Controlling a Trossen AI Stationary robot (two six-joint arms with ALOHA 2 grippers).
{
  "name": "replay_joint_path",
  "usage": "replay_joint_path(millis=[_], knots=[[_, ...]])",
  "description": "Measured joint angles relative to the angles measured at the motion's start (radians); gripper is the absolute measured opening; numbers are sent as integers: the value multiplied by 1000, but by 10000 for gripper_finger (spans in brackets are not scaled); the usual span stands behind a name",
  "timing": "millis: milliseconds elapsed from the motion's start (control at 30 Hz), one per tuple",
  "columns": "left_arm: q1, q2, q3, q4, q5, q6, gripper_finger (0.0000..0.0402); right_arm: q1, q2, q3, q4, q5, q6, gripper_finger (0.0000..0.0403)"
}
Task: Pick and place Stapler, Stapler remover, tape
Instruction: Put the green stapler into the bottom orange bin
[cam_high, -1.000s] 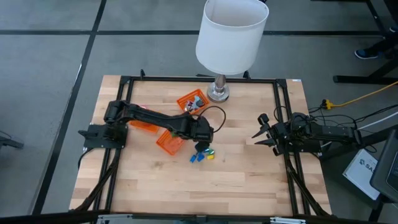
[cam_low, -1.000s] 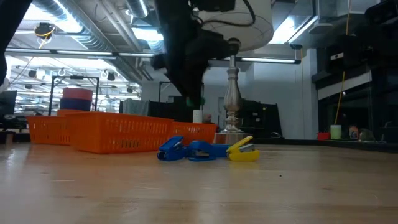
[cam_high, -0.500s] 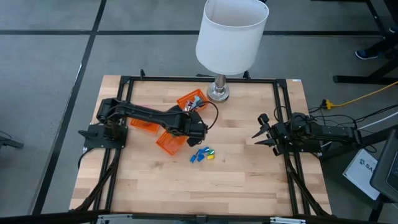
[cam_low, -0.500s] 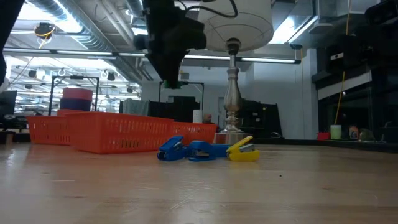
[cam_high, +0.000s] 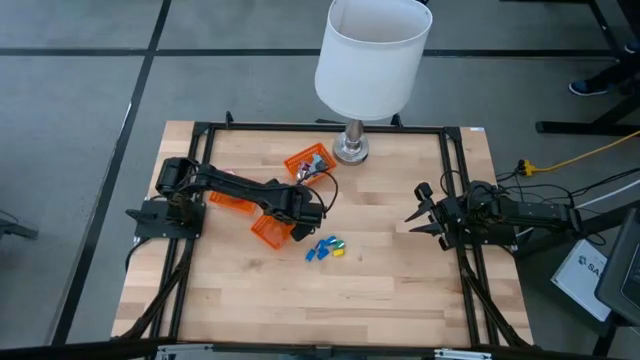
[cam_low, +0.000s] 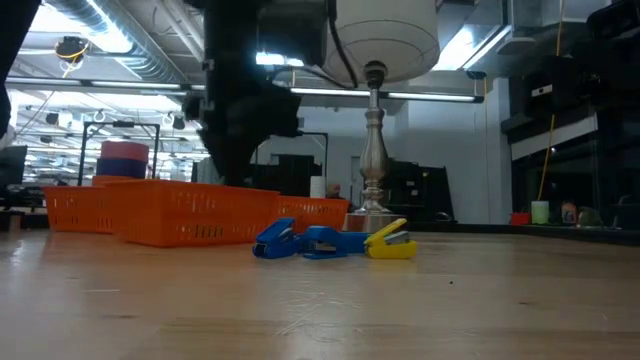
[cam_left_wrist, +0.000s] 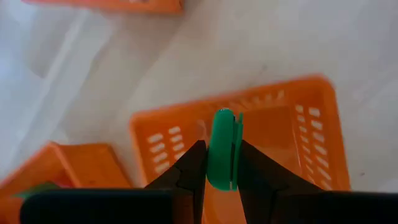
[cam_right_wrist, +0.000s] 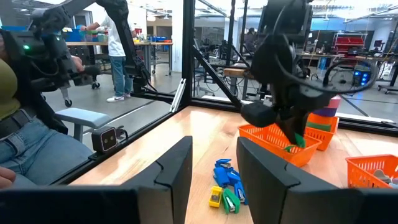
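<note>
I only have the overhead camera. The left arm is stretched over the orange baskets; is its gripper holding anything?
Observer: Yes. The wrist camera shows the left gripper shut on a green piece, held edge-on between the fingers.
Operator: What is directly under it? The right gripper just waits at the right edge.
Observer: An orange basket; the part of its floor I can see looks bare.
Operator: And the loose pile on the table?
Observer: From table height, two blue pieces and a yellow piece lie touching in a row.
</note>
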Motion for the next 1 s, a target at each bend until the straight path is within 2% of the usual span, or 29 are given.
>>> replay_joint_path(millis=[133, 400, 1000], knots=[[-2, 0, -39, 18, 39, -19, 68, 0, 0, 0, 0, 0, 0, 129], [-27, 0, -66, 37, 50, -32, 69, 0, 0, 0, 0, 0, 0, 129], [-43, 0, -78, 70, -13, -75, 116, 0, 0, 0, 0, 0, 0, 129]])
